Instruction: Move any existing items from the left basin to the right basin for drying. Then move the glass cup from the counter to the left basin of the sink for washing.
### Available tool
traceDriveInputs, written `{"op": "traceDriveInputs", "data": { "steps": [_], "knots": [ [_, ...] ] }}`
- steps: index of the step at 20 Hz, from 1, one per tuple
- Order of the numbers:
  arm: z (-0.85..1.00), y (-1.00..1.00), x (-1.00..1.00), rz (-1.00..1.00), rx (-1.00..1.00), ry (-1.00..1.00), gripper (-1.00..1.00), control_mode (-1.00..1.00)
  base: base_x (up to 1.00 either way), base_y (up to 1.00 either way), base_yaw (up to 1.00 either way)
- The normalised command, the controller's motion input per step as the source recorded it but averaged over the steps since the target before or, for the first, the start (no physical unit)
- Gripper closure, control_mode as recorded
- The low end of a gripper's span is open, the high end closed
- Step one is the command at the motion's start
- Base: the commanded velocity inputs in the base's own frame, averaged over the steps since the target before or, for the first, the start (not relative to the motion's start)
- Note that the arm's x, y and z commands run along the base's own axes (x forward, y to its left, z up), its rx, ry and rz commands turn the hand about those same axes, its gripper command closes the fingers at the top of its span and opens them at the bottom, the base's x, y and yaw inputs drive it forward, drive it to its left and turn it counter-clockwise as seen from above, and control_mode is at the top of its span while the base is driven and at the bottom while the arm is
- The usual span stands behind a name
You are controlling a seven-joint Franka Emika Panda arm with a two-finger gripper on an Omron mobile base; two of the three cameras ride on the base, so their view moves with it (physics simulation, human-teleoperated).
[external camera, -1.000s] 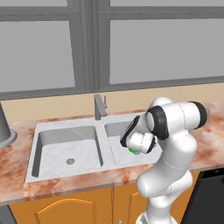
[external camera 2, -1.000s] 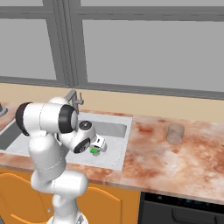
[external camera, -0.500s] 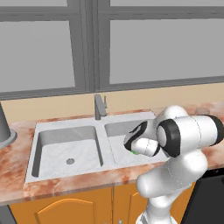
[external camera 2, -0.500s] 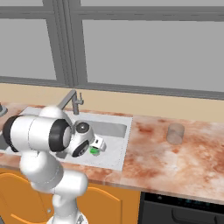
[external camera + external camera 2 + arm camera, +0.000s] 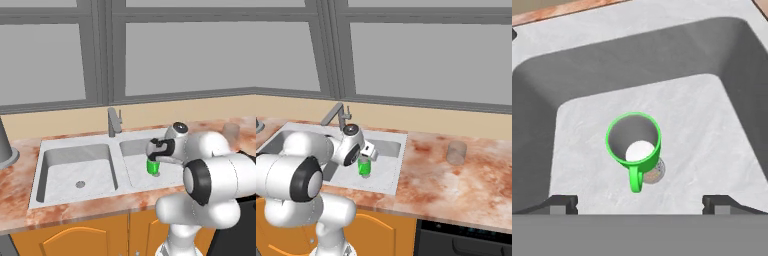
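Grey faucet standing upright at back rim of sink, behind divider, spout reaching forward. Dark grey canister with flared base sitting at far left on surface. Orange cabinet doors showing below. Large grey windows spanning wall above beige backsplash. Black appliance front sitting lower right.

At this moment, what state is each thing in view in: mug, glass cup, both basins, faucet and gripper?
green mug: upright in the right basin, mouth up, nothing inside, not gripped
right basin: holds the mug, which stands beside its drain
left basin: nothing in it, drain uncovered
glass cup: on the counter, right of the sink, untouched
faucet: no water running
gripper: open, above the mug, holding nothing
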Motion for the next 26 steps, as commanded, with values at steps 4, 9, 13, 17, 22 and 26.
{"op": "traceDriveInputs", "data": {
  "steps": [4,9,13,17,22,26],
  "knots": [
    [0.54,-0.02,0.00,0.00,0.02,0.05,-1.00,-1.00,0.00,0.00,0.00],
    [0.46,-0.08,-0.01,0.00,0.01,0.02,-1.00,-1.00,0.00,0.00,0.00],
    [0.40,-0.11,-0.02,-0.01,0.00,0.02,-1.00,-1.00,0.00,0.00,0.00],
    [0.29,-0.22,-0.19,-0.02,0.00,0.00,-1.00,-1.00,0.00,0.00,0.00],
    [0.19,-0.22,-0.29,-0.02,0.00,0.00,-1.00,-1.00,0.00,0.00,0.00],
    [0.07,-0.29,-0.34,-0.02,0.00,0.00,-1.00,-1.00,0.00,0.00,0.00]
  ]
}}
